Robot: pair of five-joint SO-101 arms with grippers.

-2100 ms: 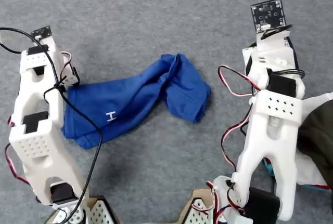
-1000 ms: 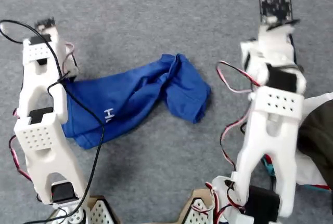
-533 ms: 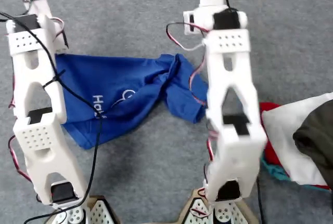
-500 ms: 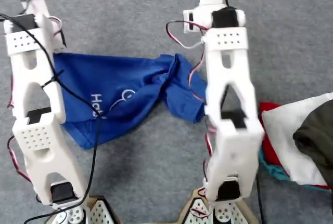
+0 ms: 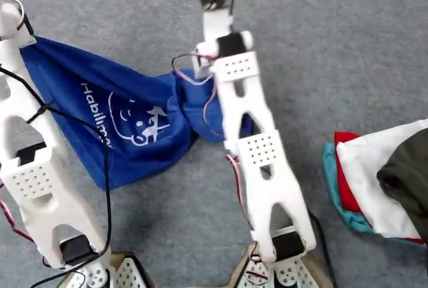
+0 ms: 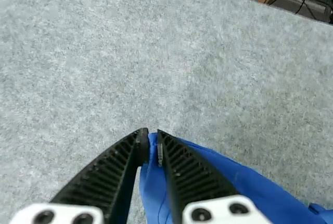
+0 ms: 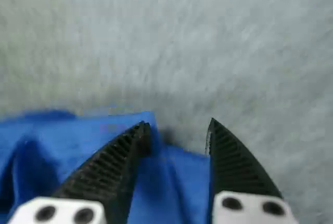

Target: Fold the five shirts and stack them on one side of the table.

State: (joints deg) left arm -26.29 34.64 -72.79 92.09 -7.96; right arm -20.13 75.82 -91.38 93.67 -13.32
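Note:
A blue shirt (image 5: 120,124) with a white print lies stretched across the left half of the grey table, one corner pulled up toward the far left. My left gripper (image 6: 151,136) is shut on that corner of the blue shirt (image 6: 208,177), at the far left edge of the table (image 5: 15,31). My right gripper (image 7: 177,130) is open, its black fingers (image 7: 125,151) over the far edge of the blue shirt (image 7: 62,146), near the table's middle (image 5: 212,14). The shirt's right end is bunched under the right arm.
A pile of other shirts (image 5: 378,184), white, red, teal and dark, lies at the right edge of the table. Bare grey felt (image 5: 334,61) stretches across the far right and along the front middle.
The left arm has pulled the shirt corner up and to the far left, spreading the shirt and showing its print. The right arm has swung left from the pile to the shirt's bunched end.

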